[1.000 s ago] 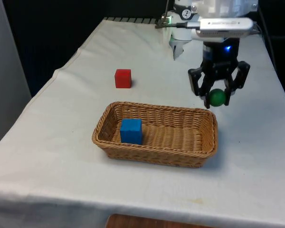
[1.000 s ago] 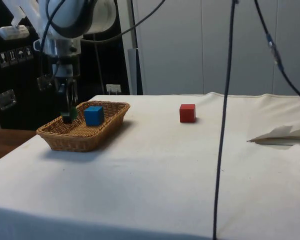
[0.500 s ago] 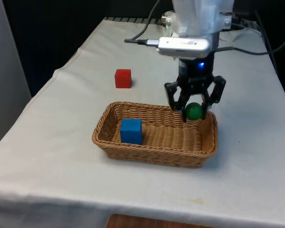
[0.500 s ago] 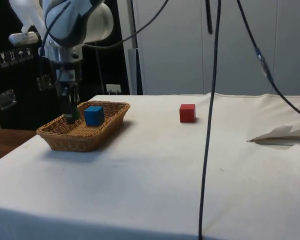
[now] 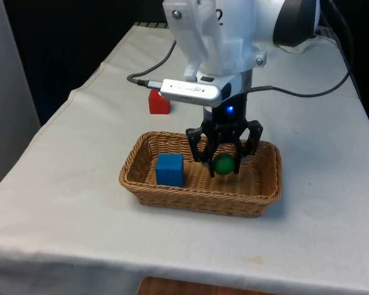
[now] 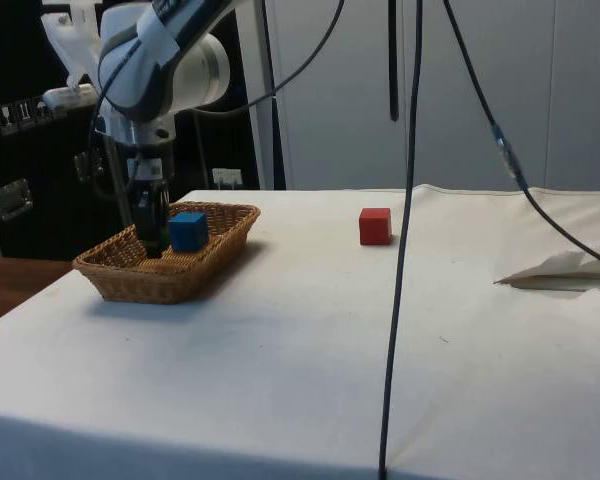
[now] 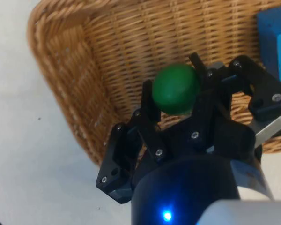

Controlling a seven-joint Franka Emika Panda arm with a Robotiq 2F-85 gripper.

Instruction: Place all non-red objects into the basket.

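Observation:
A green ball (image 5: 224, 164) (image 7: 176, 88) is clamped between the fingers of my gripper (image 5: 224, 163) (image 7: 174, 90), which hangs inside the wicker basket (image 5: 265, 186) (image 6: 110, 278) (image 7: 61, 70), low over its floor. A blue cube (image 5: 170, 169) (image 6: 188, 231) (image 7: 276, 42) lies in the basket towards the front view's left, a short way from the ball. In the side view my gripper (image 6: 152, 240) reaches down just beside the blue cube. A red cube (image 5: 158, 102) (image 6: 375, 226) rests on the cloth beyond the basket, partly behind the arm in the front view.
A black cable (image 5: 307, 92) trails from the arm across the cloth at the front view's right. Other cables (image 6: 405, 250) hang down in front of the side camera. Crumpled white cloth (image 6: 565, 270) lies at the side view's right.
My gripper has carried the green ball from outside the basket's right end, over the rim, and down into the basket towards the blue cube.

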